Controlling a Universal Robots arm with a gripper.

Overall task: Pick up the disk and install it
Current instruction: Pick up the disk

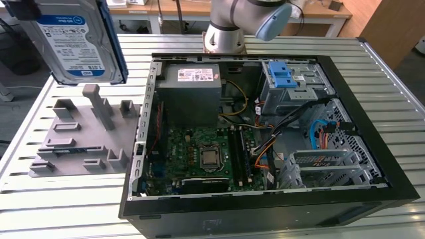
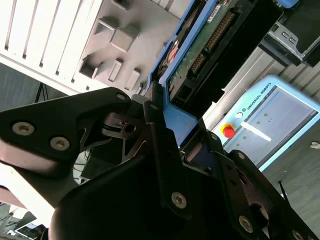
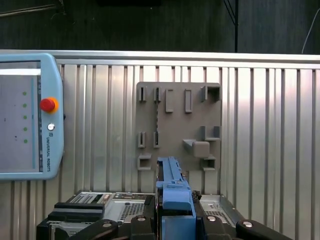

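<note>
Exterior view's left: the disk (image 1: 78,42) hangs in mid-air, label to the cam, well above the grey fixture (image 1: 83,134) on the slatted table (image 1: 385,74). In the first wrist view we see the gripper (image 3: 175,222) closed on it, fingers (image 3: 142,225) pinching the blue rail (image 3: 172,185) at one end, nothing else held. We judge it a dense, stiff metal slab. The bare circuit board (image 2: 200,50) on one face looks shock-sensitive, so no knocks. The rails look like the place to grip, not board or connectors, tho smooth plastic may slip. Centre: open case (image 1: 265,209), PSU (image 1: 192,84) at the back. Further right: cage (image 1: 292,82) w/ blue latches, cables (image 1: 312,107) crowding just beside it, so tight quarters, we reckon. Benches (image 1: 179,10) line the room behind.
</note>
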